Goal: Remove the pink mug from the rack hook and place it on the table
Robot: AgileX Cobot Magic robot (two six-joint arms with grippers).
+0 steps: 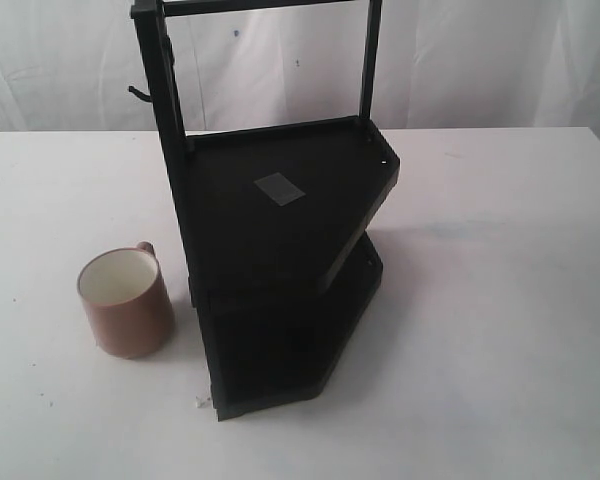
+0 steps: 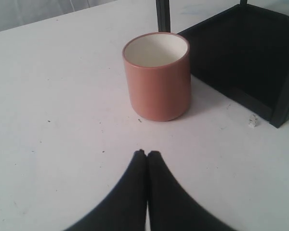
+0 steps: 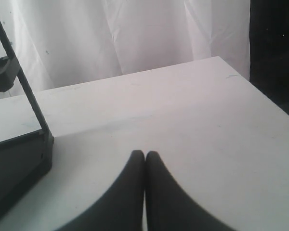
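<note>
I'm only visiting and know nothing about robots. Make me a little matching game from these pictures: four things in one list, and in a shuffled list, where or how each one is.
Things:
1. pink mug
2. rack hook
3. grey patch
4. left claw

Places or states:
A. shut, holding nothing
B. upright on the table, beside the rack
C. bare, nothing hanging on it
D. flat on the upper shelf

Pairs: 1-B, 2-C, 3-D, 4-A.
</note>
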